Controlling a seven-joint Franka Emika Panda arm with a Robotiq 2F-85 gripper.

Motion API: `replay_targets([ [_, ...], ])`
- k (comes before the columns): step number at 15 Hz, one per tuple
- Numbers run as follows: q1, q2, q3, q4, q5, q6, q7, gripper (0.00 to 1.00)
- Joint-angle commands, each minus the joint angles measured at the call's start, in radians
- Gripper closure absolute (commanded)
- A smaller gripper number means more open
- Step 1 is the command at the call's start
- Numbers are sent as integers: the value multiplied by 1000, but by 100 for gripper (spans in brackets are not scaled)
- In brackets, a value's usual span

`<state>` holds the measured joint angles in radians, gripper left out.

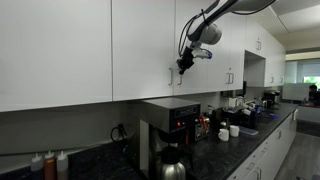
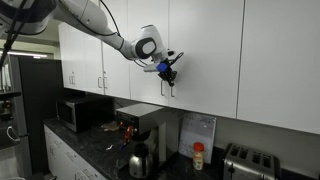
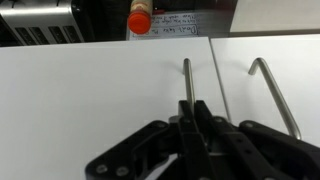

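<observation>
**Wrist view: tool closed on a cupboard handle**

Wrist view shows the tool (image 3: 192, 108) drawn in narrow, its dark fingers (image 3: 150, 140) meeting around the thin metal handle (image 3: 187, 78) of a white cupboard door (image 3: 90, 95). The bar runs straight into the gap between the jaws and looks pinched on both sides, so this reads as a grip, not a hover. A second handle (image 3: 276, 95) sits just beside it on the neighbouring door, across the seam, and it is untouched.

In both exterior views the arm reaches up to the wall cupboards, with the tool (image 1: 184, 65) (image 2: 168, 71) pressed against the door front at the handle (image 2: 166, 88). The door lies flush with its neighbours, so it appears shut.

The step in hand, as I judge it, is the grasp on the handle, with the door not yet swung. A pull from here would call for a firm hold and a path that follows the door's arc about its hinges, not a straight tug, or the thin bar could slip out of the fingers.

Well below, on the dark table (image 1: 105, 165), stand a coffee machine (image 1: 168, 118) and a steel carafe (image 1: 172, 162).
</observation>
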<state>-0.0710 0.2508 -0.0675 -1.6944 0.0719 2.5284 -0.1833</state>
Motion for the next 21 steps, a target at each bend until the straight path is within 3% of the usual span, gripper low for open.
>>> replay_targets([
  [1,-21,-103,21,-123,10,38,-51,97],
  [21,-26,-325,-22,-383,16,80,-127,97],
])
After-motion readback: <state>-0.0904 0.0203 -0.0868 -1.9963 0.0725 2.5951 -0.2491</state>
